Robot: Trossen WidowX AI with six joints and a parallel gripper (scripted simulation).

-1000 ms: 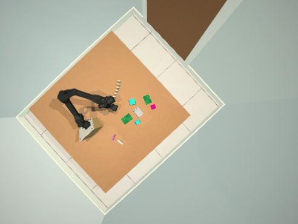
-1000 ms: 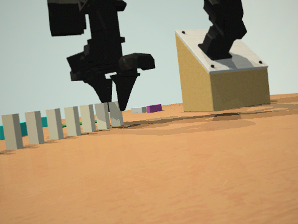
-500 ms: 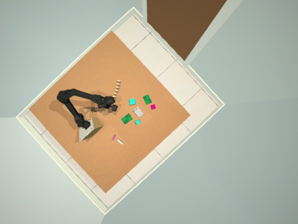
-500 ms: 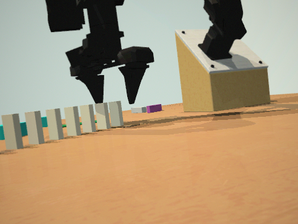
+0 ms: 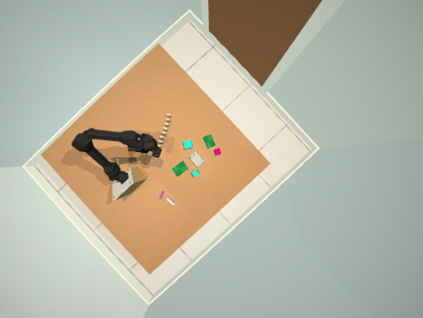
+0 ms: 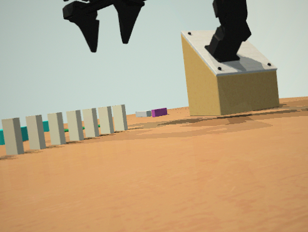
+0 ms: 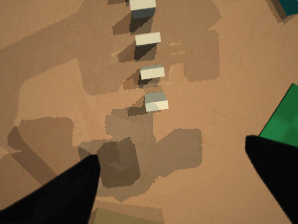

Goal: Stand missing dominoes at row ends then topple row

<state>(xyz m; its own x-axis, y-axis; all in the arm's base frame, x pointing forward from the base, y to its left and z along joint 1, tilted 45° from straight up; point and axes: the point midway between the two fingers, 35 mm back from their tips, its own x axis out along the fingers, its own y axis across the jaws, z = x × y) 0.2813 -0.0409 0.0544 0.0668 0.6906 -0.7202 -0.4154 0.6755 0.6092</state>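
A row of several cream dominoes stands upright, its far end domino [image 5: 168, 115] well away from the arm. The domino at the end nearest the arm base [image 6: 120, 118] [image 7: 156, 104] stands upright and free, in line with its neighbour [image 6: 106, 120] [image 7: 152, 73] at about the row's spacing. My gripper [image 6: 109, 47] [image 7: 172, 152] is open and empty, raised above the table. In the wrist view its fingertips are wide apart and below the end domino in the picture, with no contact. In the top view the arm hides part of the area beside that end.
Cyan blocks [image 5: 187, 144] [image 5: 195, 174], green pieces [image 5: 180, 168] [image 5: 209, 141], a grey piece [image 5: 196, 159] and a pink block [image 5: 217, 151] lie beside the row. A purple bar [image 5: 162, 195] [image 6: 159, 112] and white bar [image 5: 170, 201] [image 6: 143, 113] lie near the wedge-shaped arm base [image 6: 247, 92].
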